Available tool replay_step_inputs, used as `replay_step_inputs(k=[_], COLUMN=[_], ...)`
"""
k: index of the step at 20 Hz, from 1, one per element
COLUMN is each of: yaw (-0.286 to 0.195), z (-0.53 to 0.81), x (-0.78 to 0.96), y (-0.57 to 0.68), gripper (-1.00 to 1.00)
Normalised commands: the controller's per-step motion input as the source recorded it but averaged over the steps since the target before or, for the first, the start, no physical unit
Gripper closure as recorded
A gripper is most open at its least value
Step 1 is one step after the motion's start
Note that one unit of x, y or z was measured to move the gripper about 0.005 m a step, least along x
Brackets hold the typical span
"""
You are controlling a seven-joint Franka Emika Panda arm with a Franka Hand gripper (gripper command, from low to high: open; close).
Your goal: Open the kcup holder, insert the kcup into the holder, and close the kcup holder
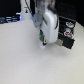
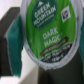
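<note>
kcup (image 2: 47, 35) fills wrist view, green lid reads "Green Mountain", "Dark Magic". Jaws clamped on it, above white worktop (image 1: 20, 55), near the black kcup holder (image 1: 66, 39). Open worktop toward exterior view's left.

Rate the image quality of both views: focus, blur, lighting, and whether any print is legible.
Exterior view: tiny and soft throughout; the white arm smears into the pale table, and the black kcup holder shows no fine detail. Wrist view: the kcup fills the frame, evenly lit, mildly blurred, yet its green lid's large print stays readable; the background is out of focus.
</note>
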Motion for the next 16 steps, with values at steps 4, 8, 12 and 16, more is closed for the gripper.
replay_step_inputs(k=[4,8,12,16], yaw=[0.077,0.058,0.058,0.011], z=[0.48,0.38,0.33,0.06], x=[-0.10,-0.13,-0.13,-0.02], y=[0.53,0.56,0.57,0.11], gripper=[1.00,1.00,1.00,1.00])
